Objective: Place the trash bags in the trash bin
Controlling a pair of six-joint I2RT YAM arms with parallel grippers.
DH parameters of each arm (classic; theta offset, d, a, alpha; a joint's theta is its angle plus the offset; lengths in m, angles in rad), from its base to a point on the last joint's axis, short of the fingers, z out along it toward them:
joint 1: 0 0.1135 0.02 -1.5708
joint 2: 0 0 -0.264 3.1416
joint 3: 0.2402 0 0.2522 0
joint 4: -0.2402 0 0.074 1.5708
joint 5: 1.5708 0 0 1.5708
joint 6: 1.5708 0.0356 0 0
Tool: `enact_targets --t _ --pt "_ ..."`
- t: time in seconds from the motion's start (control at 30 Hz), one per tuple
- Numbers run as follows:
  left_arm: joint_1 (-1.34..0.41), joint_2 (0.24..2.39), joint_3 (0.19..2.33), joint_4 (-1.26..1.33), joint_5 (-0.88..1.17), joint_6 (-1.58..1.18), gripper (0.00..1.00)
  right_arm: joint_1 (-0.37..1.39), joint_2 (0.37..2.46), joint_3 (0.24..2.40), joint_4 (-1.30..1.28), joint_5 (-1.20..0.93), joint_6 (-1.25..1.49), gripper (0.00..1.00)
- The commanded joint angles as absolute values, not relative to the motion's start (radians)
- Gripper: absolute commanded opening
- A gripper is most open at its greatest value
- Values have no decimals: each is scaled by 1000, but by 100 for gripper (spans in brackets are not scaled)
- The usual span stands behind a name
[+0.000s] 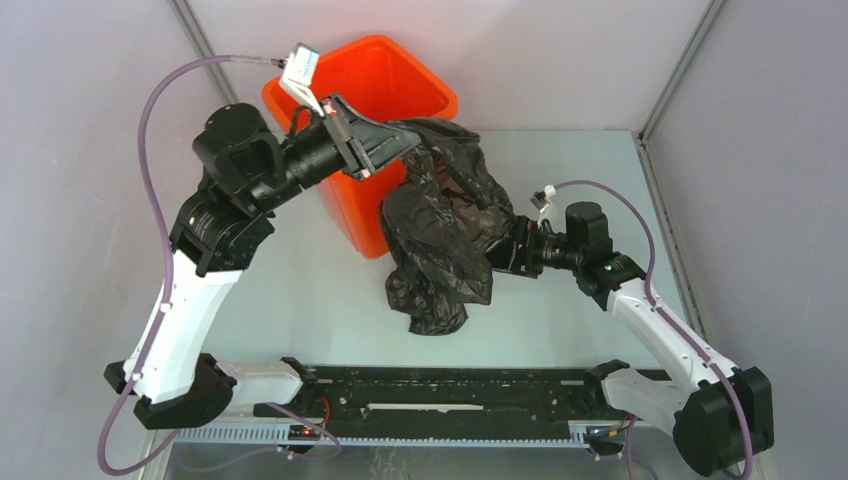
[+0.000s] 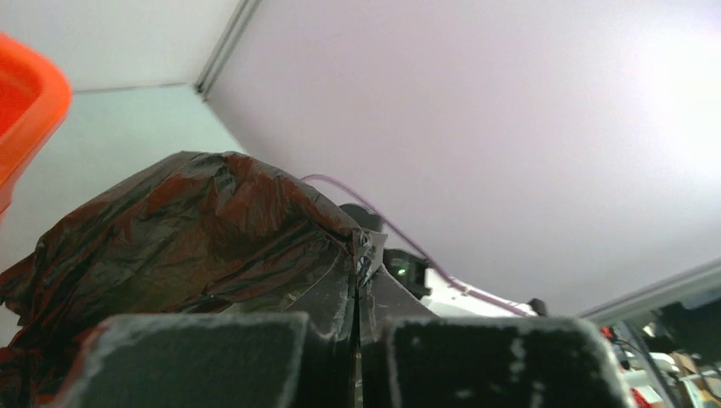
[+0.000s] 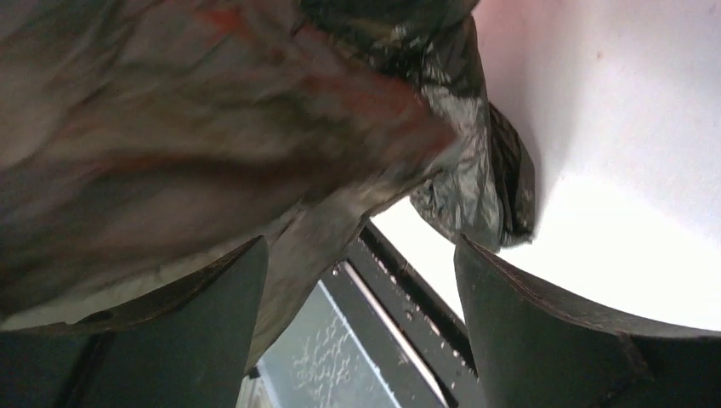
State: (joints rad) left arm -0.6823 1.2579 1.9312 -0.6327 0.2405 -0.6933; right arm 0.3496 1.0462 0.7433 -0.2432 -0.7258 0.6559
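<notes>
Only the right wrist view shows the right tool (image 3: pixel 361 255) spread, with trash bag (image 1: pixel 440 240) film sagging between its fingers. Farther off, the left wrist view shows the left tool (image 2: pixel 355 340) pinching the bag's top edge, outside the orange trash bin (image 1: pixel 447 100), beside its rim.

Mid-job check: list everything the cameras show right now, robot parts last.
bag: one, black, hanging right of the bin, lower end near the table
bin: one, orange, upright, far left of centre
table: one, pale grey-green, under everything
rail: one, black, near edge between the arm bases
cables: two, purple, one along each arm
left gripper: black, shut on the bag by the bin's rim
right gripper: black, open, against the bag
</notes>
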Motion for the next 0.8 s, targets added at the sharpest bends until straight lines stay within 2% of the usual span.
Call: enact_targets --t 0.0,0.13,0.33,0.53,0.63,0.77 --pt "-634 1206 1888 -397 419 -787 0 338 1040 722 -36 -699 641 89" --pt "-587 1206 1883 -337 479 -855 0 319 1011 718 -19 -652 605 89" --pt "-553 1224 1842 -152 531 -1000 0 325 980 668 273 -658 717 88" --pt "-551 1247 1834 -83 535 -1058 0 363 950 663 436 -611 844 86" --pt "-551 1247 1824 -69 530 -1064 0 373 938 655 478 -585 898 81" --pt "-549 1245 1793 -47 534 -1073 0 393 952 633 512 -565 953 68"
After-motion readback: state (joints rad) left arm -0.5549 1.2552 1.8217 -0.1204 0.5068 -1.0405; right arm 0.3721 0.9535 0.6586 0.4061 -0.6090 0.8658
